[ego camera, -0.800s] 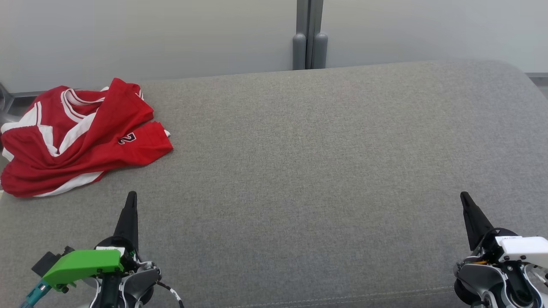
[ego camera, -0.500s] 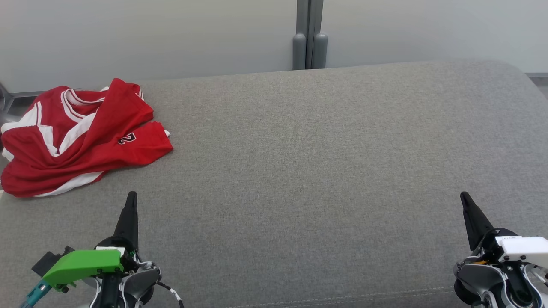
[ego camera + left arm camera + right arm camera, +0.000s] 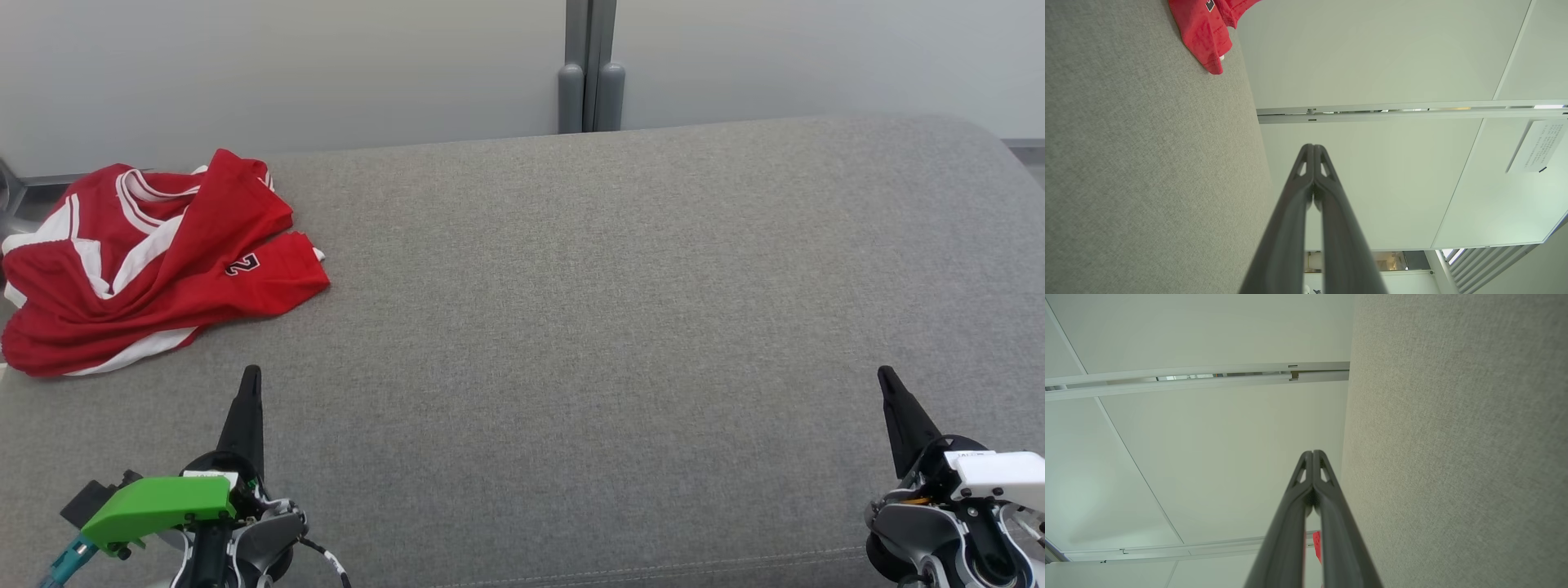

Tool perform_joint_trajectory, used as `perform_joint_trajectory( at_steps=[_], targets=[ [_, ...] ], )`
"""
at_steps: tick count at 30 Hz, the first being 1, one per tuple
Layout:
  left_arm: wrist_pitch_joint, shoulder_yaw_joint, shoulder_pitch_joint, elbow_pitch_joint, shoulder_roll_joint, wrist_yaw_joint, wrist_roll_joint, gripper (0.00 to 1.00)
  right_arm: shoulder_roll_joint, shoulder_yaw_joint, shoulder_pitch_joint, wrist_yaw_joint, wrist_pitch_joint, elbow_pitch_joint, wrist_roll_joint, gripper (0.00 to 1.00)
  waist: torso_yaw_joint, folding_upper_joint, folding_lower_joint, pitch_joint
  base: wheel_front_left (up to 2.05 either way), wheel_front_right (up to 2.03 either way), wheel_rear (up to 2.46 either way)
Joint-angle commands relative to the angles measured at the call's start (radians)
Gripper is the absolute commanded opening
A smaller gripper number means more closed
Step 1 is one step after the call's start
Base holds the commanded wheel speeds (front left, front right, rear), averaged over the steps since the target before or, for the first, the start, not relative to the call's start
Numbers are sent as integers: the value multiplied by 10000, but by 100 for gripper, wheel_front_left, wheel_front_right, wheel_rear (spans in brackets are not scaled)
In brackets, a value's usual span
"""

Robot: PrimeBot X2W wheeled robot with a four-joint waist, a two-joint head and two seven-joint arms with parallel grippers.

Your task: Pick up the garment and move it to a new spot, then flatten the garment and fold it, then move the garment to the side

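The garment (image 3: pixel 147 261) lies crumpled on the surface's (image 3: pixel 571 327) far left corner. The left end effector (image 3: pixel 251 371) and right end effector (image 3: pixel 884 373) sit over the surface's near edge, fingers pressed together, empty.

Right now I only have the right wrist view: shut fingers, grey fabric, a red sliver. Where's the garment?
Observer: In the head view the red garment lies crumpled at the far left of the grey cushion.
Operator: Anything holding it?
Observer: No. The left gripper is shut, on the near side of it and apart from it.
Operator: Which arm is closer?
Observer: The left. The right gripper sits toward the opposite end of the cushion.
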Motion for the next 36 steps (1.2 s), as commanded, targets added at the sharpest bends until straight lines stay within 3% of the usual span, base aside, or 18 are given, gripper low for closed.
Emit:
perform_joint_trajectory(
  at_steps=[1, 36],
  targets=[
    [35, -2, -120, -38, 9, -35, 68, 0, -36, -3, -89, 5, -6, 13, 8, 0, 0, 0, 0, 0, 0, 0, 0],
    [35, -2, -121, -38, 10, -34, 69, 0, -36, -2, -90, 5, -6, 13, 8, 0, 0, 0, 0, 0, 0, 0, 0]
  ],
)
